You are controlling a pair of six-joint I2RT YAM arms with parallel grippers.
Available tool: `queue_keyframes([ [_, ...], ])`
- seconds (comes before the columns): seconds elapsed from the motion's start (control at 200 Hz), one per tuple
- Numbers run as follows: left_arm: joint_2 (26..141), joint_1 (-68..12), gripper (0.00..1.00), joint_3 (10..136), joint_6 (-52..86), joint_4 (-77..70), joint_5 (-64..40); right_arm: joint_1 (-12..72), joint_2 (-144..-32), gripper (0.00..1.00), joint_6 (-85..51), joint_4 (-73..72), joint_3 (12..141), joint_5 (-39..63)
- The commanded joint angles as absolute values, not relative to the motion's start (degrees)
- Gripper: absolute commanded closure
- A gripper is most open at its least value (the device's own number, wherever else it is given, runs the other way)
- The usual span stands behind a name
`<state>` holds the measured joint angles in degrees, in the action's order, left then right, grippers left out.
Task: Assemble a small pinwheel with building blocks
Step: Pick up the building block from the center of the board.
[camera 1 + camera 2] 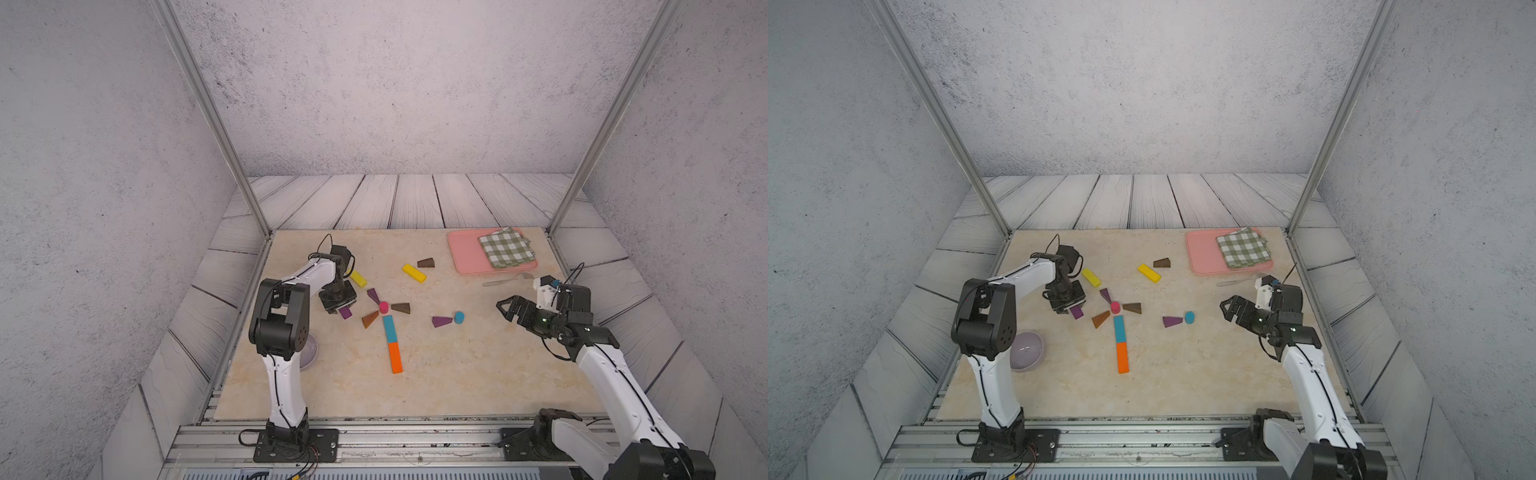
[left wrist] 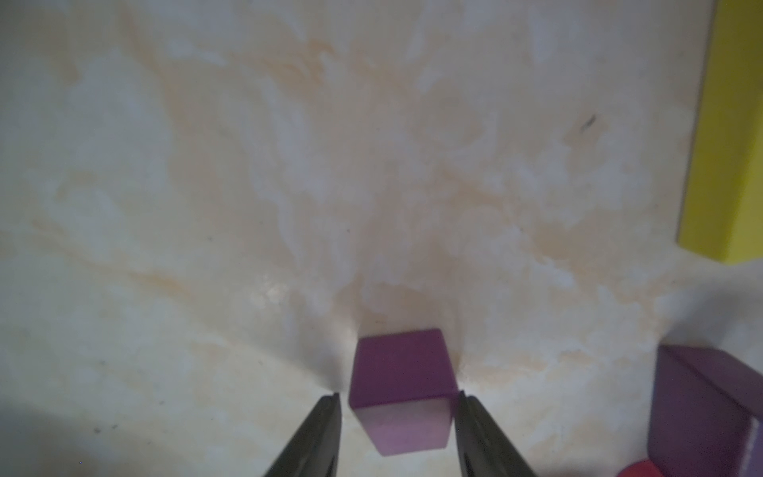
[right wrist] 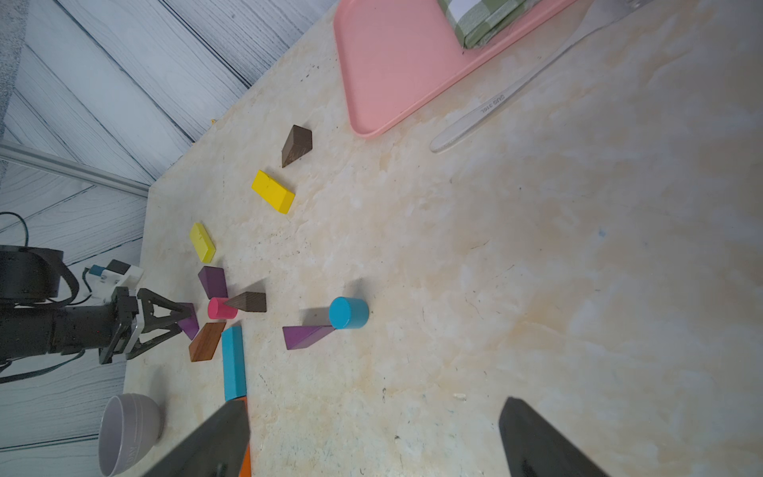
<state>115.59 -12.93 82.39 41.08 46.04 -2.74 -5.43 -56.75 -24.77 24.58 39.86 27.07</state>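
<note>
Left pincer (image 1: 1070,308) hangs over a purple wedge (image 1: 1077,312).

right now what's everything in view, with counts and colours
pink cylinder: 1, pink, the wedges' hub
blue cylinder: 1, blue, toward the right arm
purple wedges: 3, purple, by the hub, between the left pincer's jaws, by the blue cylinder
yellow bars: 2, yellow, far side
brown wedges: 3, brown, two by the hub, one by a yellow bar
teal bar: 1, teal, near side of hub
orange bar: 1, orange, in line with teal bar
tray: 1, pink, far corner
cloth: 1, green check, on the tray
utensil: 1, pale, beside the tray
bowl: 1, lilac, by the left arm
left pincer: 1, black, astride a purple wedge
right pincer: 1, black, open, empty
</note>
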Motion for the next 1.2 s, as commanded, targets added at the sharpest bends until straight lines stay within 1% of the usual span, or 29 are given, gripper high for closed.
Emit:
queue_keyframes([
  [0.0,116.67,-13.1,0.57,83.67,39.79,47.0,-1.53,-5.54,-56.21,0.01,-23.87,24.42,39.46,26.89],
  [0.145,116.81,-13.11,0.62,83.75,38.05,46.85,-1.39,-5.59,-56.12,0.01,-23.85,24.53,39.46,26.89],
  [0.31,115.77,-13.43,0.72,84.48,34.27,46.69,-2.29,-5.59,-56.03,0.01,-23.86,24.61,39.55,26.98],
  [0.5,111.43,-13.45,0.81,84.51,28.76,45.15,-5.83,-5.58,-56.6,0.01,-23.84,24.52,39.55,27.85],
  [0.571,108.79,-13.45,0.84,83.75,26.46,43.14,-9.25,-5.54,-56.71,0.01,-23.74,24.14,39.55,28.95],
  [0.756,98.89,-13.27,0.84,78.47,23.34,32.67,-21.76,-5.47,-57.12,0.0,-24.01,20.81,39.09,35.89],
  [0.856,94.35,-13.38,0.84,76.03,22.3,25.79,-31.4,-4.53,-57.11,0.07,-24.69,17.88,39.18,41.16],
  [0.931,92.35,-13.6,0.84,74.33,23.92,19.17,-39.76,-1.7,-57.22,0.12,-24.91,17.04,40.32,42.88],
  [1.016,91.02,-14.74,0.85,72.57,27.87,11.79,-44.44,4.4,-57.59,0.16,-23.69,17.76,42.66,40.87],
  [1.091,90.4,-16.54,0.85,70.38,32.71,3.8,-46.78,10.44,-58.62,0.18,-22.59,19.24,45.01,37.24],
  [1.191,90.82,-19.47,0.85,68.03,39.76,-7.68,-47.86,15.93,-60.59,0.25,-23.64,19.39,47.33,34.38],
])
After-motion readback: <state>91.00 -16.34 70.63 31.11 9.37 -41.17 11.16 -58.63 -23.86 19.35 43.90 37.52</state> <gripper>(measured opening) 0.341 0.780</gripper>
